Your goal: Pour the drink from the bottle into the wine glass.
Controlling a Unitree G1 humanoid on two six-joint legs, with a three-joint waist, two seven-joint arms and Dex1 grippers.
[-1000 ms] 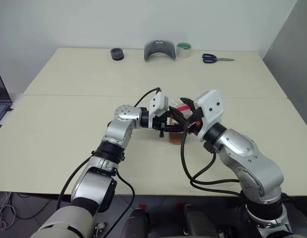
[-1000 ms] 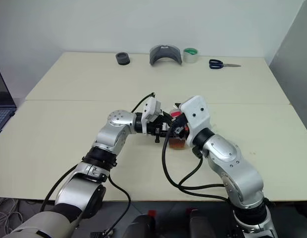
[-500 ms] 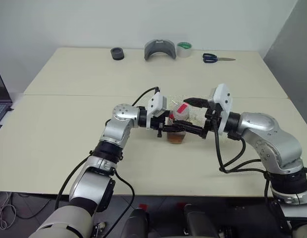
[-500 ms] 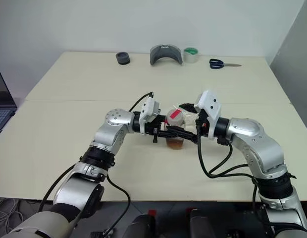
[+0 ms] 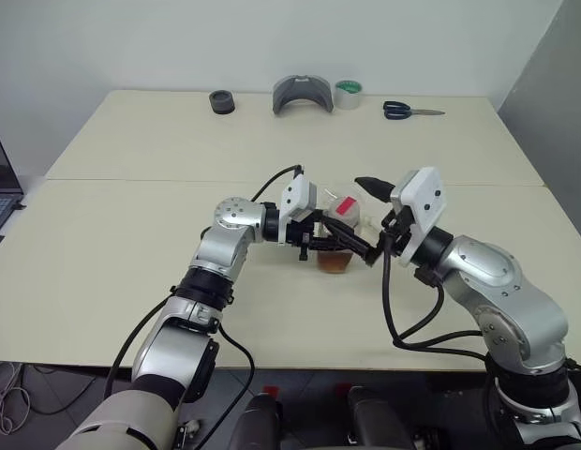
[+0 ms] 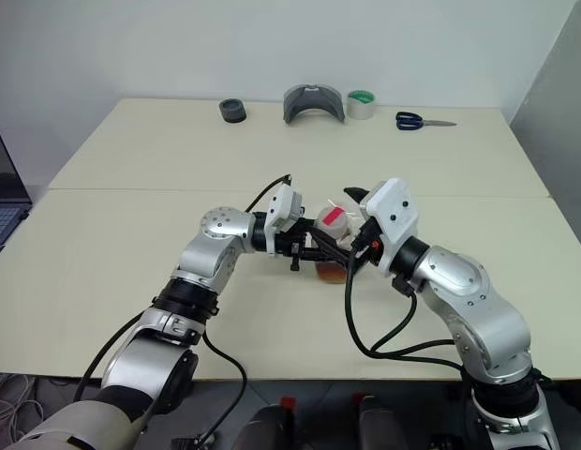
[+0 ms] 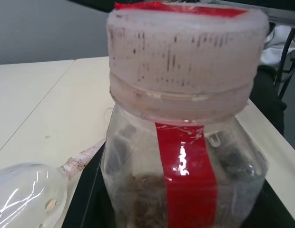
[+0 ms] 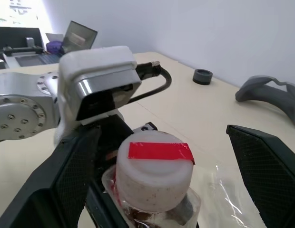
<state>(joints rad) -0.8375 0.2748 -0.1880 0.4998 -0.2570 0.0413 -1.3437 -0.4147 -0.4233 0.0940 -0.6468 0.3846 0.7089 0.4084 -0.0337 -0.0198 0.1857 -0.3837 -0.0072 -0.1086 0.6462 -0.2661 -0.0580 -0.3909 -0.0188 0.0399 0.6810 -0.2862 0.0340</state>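
Clear plastic bottle (image 5: 339, 234) stands mid-bench (image 5: 131, 206), well in from every edge, clamped by the closed left hand (image 5: 320, 242). Right hand (image 5: 370, 220) spreads wide around its cap, untouching; a clear wine glass is right beside the bottle.

Scissors (image 5: 411, 111), tape roll (image 5: 348, 94), laptop (image 5: 2, 187)

Where my four cameras sit

My two head eyes look forward and down over the table (image 5: 131, 244) from well back, taking in both my arms and the far edge; they share nearly the whole scene; my left wrist camera sits very close against the bottle (image 7: 185, 142), facing it level; my right wrist camera looks across its cap from close above; both wrist views share that bottle.
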